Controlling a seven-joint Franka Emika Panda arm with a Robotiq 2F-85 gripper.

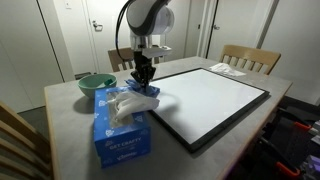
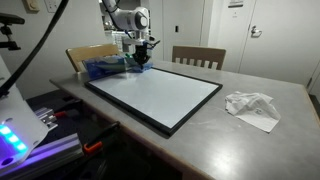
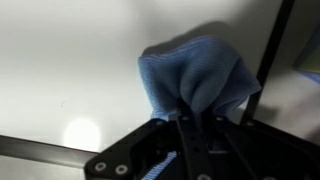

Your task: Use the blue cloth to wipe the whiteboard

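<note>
Grey table [image 2: 285, 85] carries the black-framed whiteboard [image 2: 150, 92], doors [image 1: 95, 30] behind.

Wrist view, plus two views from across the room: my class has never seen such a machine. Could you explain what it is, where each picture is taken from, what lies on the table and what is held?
The machine is a single robot arm ending in a two-fingered hand. Two pictures come from cameras standing in the room; the third looks down from the arm's wrist. On the table lie a large whiteboard, a green bowl, a tissue box and some white paper. The hand is shut on the blue cloth, near the whiteboard's edge.
</note>
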